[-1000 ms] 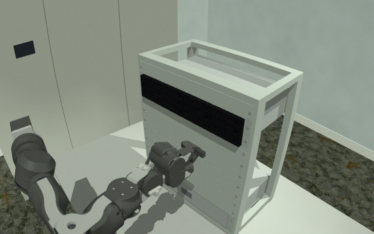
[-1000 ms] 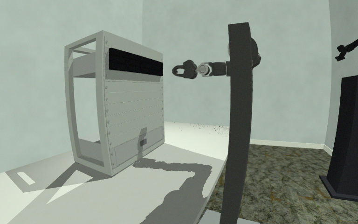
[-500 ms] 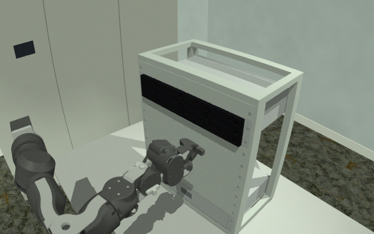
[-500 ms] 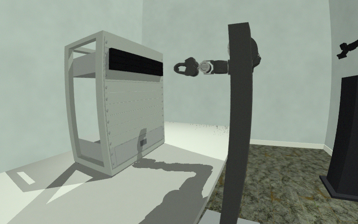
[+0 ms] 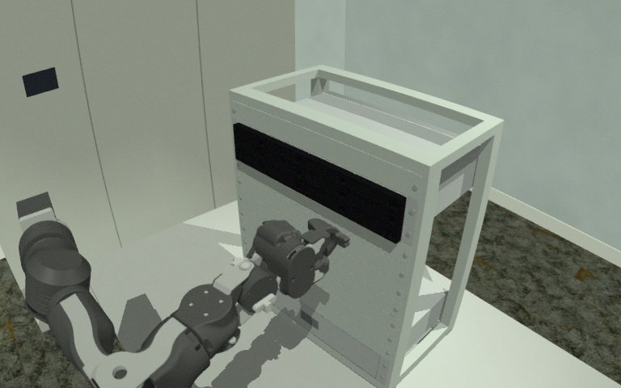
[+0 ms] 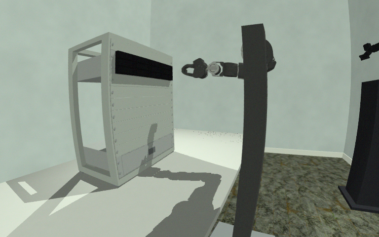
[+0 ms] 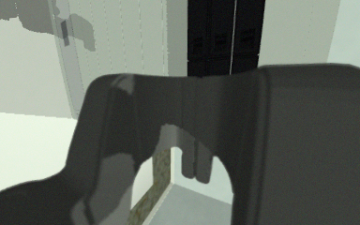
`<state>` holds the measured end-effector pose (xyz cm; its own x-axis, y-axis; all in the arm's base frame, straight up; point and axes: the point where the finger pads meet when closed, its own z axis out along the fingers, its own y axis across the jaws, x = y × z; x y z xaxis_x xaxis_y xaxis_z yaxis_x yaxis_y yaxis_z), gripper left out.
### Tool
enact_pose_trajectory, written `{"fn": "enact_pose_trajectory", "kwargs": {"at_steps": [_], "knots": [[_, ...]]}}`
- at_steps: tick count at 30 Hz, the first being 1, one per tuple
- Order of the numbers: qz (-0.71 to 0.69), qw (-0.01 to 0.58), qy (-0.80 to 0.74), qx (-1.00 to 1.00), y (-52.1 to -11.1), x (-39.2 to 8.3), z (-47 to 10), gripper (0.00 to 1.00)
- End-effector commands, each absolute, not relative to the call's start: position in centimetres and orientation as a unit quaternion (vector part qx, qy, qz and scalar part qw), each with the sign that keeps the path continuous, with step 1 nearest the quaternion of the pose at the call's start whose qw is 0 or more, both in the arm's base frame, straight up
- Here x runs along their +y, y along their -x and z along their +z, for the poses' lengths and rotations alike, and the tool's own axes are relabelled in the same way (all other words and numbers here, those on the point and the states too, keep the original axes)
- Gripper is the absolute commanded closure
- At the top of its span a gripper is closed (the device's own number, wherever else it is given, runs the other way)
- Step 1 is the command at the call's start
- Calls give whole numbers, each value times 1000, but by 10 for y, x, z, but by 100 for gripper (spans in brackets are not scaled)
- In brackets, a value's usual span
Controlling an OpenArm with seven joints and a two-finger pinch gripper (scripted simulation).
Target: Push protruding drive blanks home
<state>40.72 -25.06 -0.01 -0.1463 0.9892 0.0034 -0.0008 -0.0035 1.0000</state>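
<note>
Dark grey and matte, the arm [image 5: 201,315] reached from the near left corner of the worktop [image 5: 480,347], elbow low and wrist raised, toward the front of the rack [image 5: 366,150]. The claw [image 6: 186,69] was pinched fully shut with nothing in it, and in the exterior view it hung level with the black storage chassis [image 6: 142,66] but apart from it, with open air between its tips and the rack's front.

The top view set the claw [image 5: 330,235] in front of the pale blank panels just below the black band [image 5: 320,183], which hid that gap. The wrist view looked past the closed fingers at the drive blanks [image 7: 225,39], dark faces split by a thin pale line; I could not tell whether any stood proud.

The rack stood upright near the far edge of the pale grey worktop, the arm's shadow lying across its lower panels and the surface. Beyond the worktop's edges lay a mottled stone floor [image 6: 301,189], pale green-grey walls, a dark post [image 6: 252,125] in the exterior view's foreground, and a black stand [image 6: 364,145] at right.
</note>
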Motion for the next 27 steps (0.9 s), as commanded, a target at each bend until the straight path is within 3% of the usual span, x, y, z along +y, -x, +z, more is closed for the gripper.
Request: {"fn": "enact_pose_trajectory", "kwargs": {"at_steps": [1, 11, 27], "knots": [[534, 461, -460, 539, -412, -249, 0, 100], [534, 461, -461, 539, -453, -243, 0, 100], [534, 460, -460, 539, -455, -242, 0, 100]]}}
